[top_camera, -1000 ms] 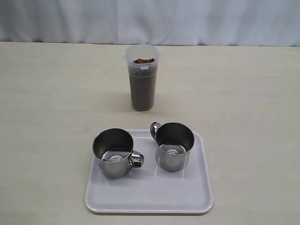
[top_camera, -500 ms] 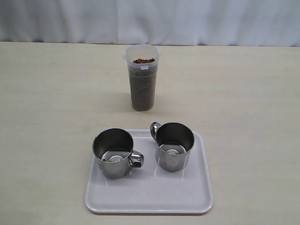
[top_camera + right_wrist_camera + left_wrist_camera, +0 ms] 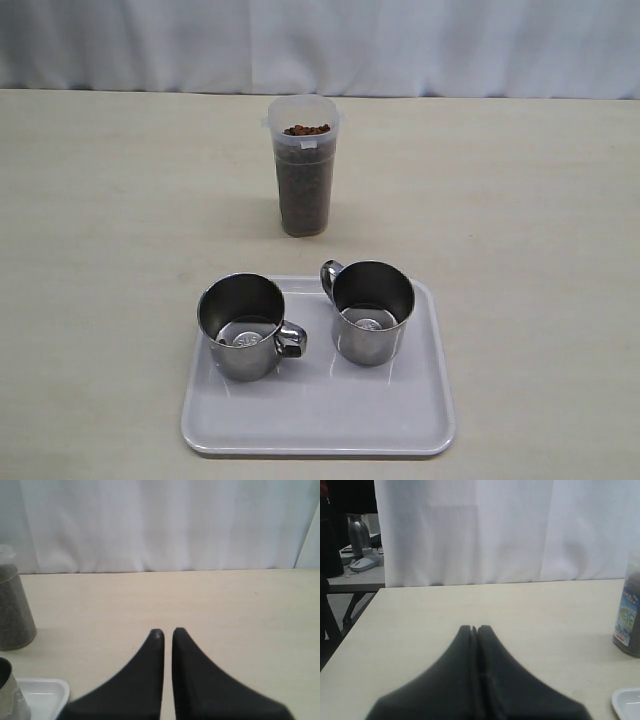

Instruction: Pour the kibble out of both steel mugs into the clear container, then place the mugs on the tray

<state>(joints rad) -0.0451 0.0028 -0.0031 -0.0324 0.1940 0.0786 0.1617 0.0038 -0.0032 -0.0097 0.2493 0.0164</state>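
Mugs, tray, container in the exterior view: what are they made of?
Left mug and right mug: likely polished stainless steel, with mirror-like reflective walls. Tray: probably plastic, smooth white, slightly glossy, rounded corners. Clear container: translucent plastic by its look; kibble shows through the frosted wall.

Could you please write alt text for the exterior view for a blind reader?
A left mug and a right mug, both empty shiny stainless steel, stand upright on a white rectangular plastic tray. Behind it, a tall translucent plastic container nearly full of brown kibble stands on the beige table.
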